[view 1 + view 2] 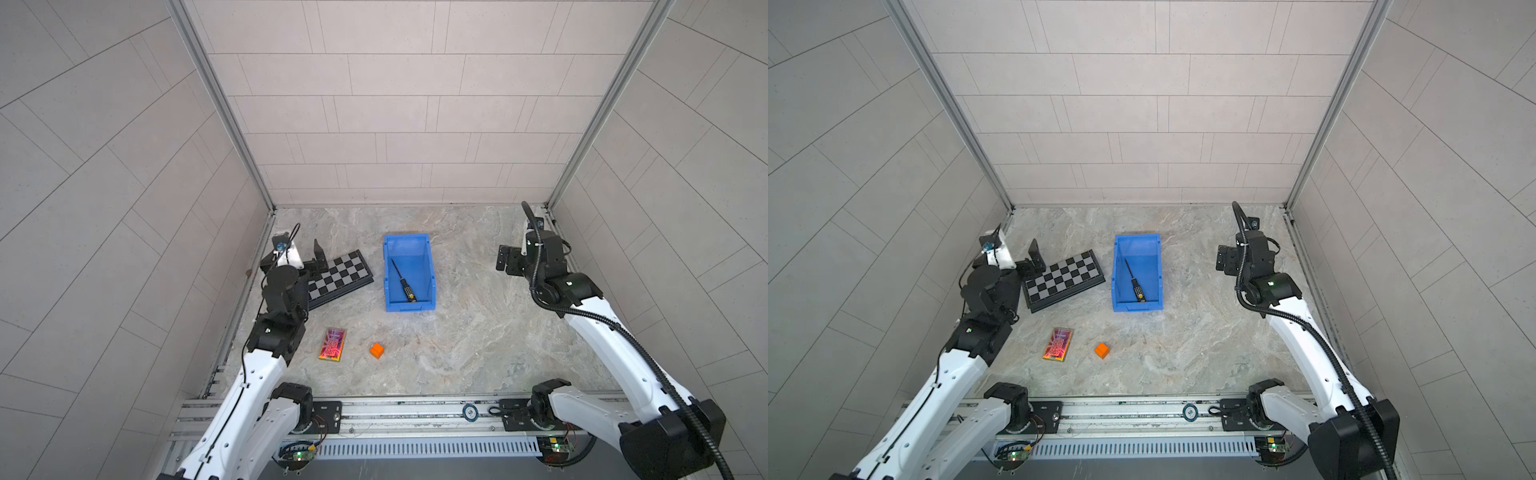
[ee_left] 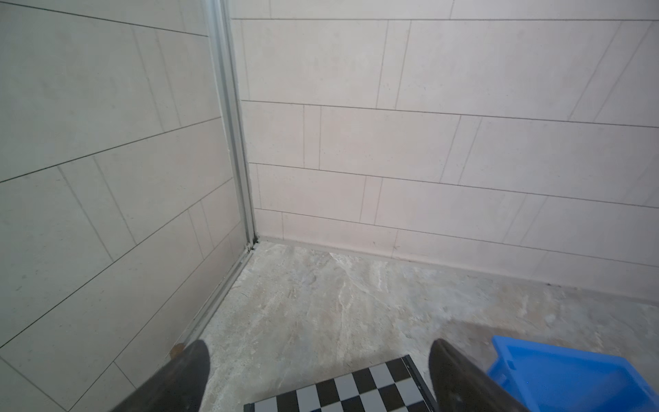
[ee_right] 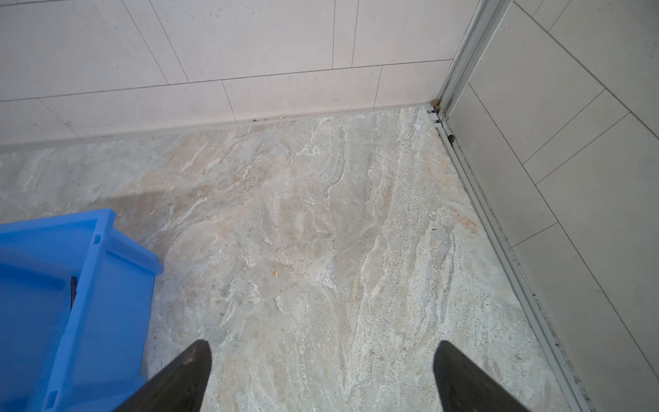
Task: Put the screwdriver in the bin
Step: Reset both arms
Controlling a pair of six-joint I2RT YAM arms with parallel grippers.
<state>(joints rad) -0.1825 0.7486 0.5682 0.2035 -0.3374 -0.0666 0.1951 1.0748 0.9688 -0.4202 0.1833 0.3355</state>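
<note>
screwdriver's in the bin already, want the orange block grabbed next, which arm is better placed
Left, probably. The orange block lies on its side of the table, nearer the open, empty left fingers; the right fingers sit farther off, past the bin.

Pale tiled walls (image 1: pixel 395 104) on three sides, aluminium corner posts (image 1: pixel 220 104), marbled grey-beige floor (image 1: pixel 478 332) — even light

Bin (image 2: pixel 535 356) cut off by edge.

High overhead pair, low wrist cameras, common bin (image 2: pixel 570 354)
</note>
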